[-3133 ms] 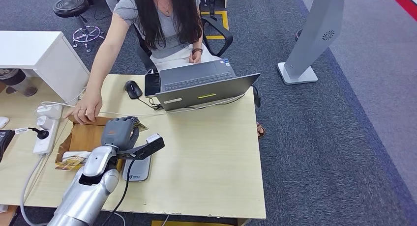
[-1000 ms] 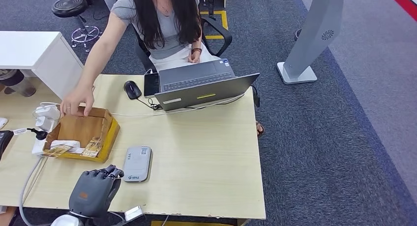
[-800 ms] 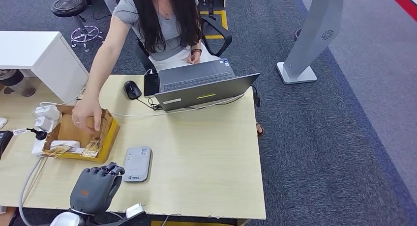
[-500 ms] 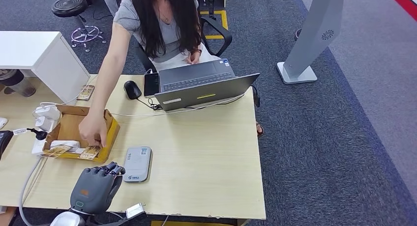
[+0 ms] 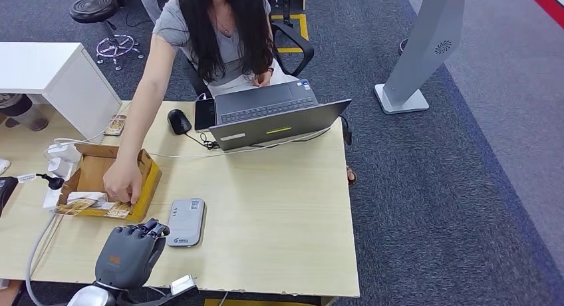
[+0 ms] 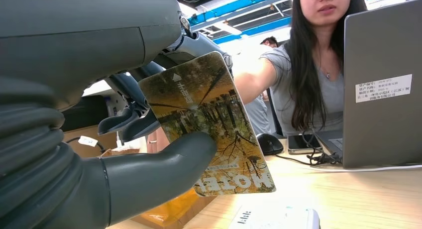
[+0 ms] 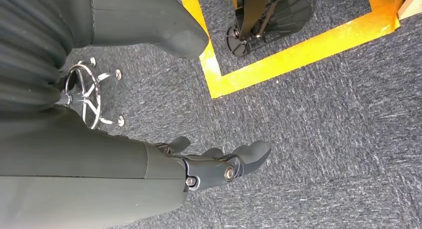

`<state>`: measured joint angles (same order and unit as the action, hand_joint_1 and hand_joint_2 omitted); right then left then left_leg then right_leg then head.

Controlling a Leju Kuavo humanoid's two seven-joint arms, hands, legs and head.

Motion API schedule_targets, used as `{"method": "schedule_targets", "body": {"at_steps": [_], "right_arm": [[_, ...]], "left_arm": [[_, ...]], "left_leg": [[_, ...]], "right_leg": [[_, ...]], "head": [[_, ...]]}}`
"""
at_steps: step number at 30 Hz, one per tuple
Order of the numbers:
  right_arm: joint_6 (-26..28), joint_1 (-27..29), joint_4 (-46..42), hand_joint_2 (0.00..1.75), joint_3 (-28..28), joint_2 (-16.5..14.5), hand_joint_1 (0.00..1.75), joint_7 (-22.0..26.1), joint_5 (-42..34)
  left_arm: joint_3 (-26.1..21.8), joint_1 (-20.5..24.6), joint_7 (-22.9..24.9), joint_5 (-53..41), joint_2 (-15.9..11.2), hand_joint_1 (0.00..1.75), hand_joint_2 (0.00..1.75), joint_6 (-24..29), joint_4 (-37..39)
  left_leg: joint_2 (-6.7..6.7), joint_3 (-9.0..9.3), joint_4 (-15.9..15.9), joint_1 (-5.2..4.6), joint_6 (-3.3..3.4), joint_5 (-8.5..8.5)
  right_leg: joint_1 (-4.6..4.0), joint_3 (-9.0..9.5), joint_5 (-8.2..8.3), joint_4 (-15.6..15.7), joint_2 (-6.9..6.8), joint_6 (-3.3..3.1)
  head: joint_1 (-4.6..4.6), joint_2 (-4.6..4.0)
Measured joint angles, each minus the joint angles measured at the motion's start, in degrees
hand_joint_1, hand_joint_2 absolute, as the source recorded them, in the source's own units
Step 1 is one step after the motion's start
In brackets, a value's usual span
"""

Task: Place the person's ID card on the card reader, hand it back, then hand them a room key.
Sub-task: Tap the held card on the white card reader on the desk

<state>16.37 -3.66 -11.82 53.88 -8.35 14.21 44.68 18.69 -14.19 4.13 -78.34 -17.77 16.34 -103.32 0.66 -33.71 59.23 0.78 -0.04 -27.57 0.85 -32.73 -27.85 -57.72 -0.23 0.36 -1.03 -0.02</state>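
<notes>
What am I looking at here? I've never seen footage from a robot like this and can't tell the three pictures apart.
It is a humanoid robot with two silver arms ending in hands. The wide picture is the robot's own head view, looking down at a wooden table. The other two come from cameras at its wrists.

The left wrist view shows the left hand holding a card printed with an autumn tree scene between thumb and fingers. From the head view, that hand sits at the table's near edge, beside a grey card reader.

The right wrist view shows the right hand holding nothing, above grey carpet.

On the table are also a laptop, a mouse and a cardboard box, into which a seated person's hand reaches.
</notes>
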Motion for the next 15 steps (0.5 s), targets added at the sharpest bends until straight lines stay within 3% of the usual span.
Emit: {"method": "schedule_targets", "body": {"at_steps": [15], "right_arm": [[0.0, 0.0, 0.0, 1.75, 0.0, 0.0, 0.0, 0.0, 0.0]], "left_arm": [[0.3, 0.0, 0.0, 0.1, 0.0, 1.75, 1.75, 0.0, 0.0]], "left_leg": [[0.0, 0.0, 0.0, 0.0, 0.0, 0.0]], "right_leg": [[0.0, 0.0, 0.0, 0.0, 0.0, 0.0]], "head": [[0.0, 0.0]]}}
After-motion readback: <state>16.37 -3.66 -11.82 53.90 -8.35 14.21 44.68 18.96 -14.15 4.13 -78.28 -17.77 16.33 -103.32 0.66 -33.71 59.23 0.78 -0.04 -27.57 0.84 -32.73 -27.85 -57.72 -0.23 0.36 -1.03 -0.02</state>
